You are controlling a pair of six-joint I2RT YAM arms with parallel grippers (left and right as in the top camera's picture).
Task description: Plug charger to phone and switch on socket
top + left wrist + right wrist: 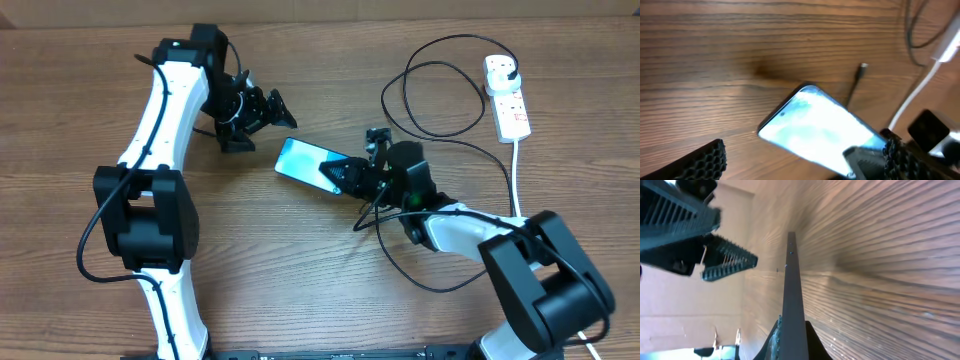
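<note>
The phone (303, 158), clamped in the right gripper (338, 172), awaits plugging; the left gripper (262, 122), fingers apart, should next pick up the charger (863, 66) whose tip lies ahead of it.

We see a brown wooden desk (300, 290). On it lie a white power strip (507, 97) with its thick white cord (515, 170), and a looping black charger cable (854, 87), its tip free on the wood.

At centre, phone (303, 160); at far right, socket (507, 96); charger (383, 102) looped between.
</note>
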